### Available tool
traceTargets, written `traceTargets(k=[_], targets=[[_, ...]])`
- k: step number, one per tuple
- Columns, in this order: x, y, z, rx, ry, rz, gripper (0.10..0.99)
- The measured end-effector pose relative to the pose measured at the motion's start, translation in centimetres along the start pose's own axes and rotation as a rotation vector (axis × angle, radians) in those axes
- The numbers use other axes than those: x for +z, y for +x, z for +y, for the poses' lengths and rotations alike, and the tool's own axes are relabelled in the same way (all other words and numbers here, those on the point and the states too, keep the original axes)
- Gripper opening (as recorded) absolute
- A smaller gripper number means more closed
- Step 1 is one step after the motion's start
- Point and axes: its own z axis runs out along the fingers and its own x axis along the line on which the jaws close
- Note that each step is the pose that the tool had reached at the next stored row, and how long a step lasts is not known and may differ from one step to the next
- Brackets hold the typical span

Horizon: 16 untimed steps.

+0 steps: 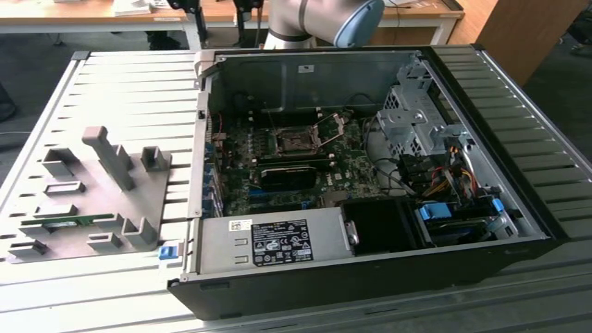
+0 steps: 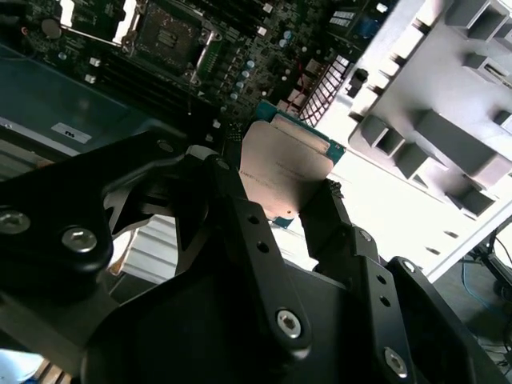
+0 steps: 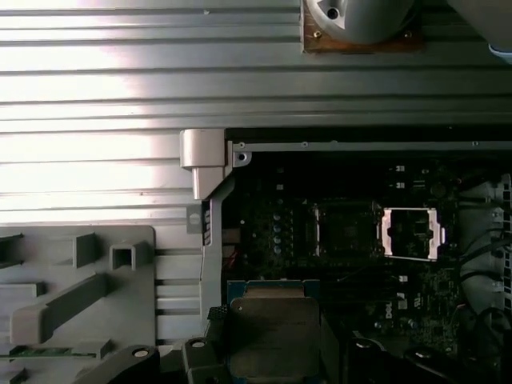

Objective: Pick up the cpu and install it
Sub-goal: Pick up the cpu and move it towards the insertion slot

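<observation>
Because the hand is clamped on two opposite edges of the cpu, pick-up appears complete and the transfer step is in hand. In the first wrist view, the grey fixture plate lies well apart from the socket. The cpu hangs between them, not yet seated. Judged requirement: square alignment over the open socket, beside its raised cover frame.
</observation>
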Motion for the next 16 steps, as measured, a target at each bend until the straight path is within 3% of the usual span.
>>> traceTargets(k=[16], targets=[[0.34, -3.04, 0.58, 0.000, 0.000, 0.0001, 0.541]])
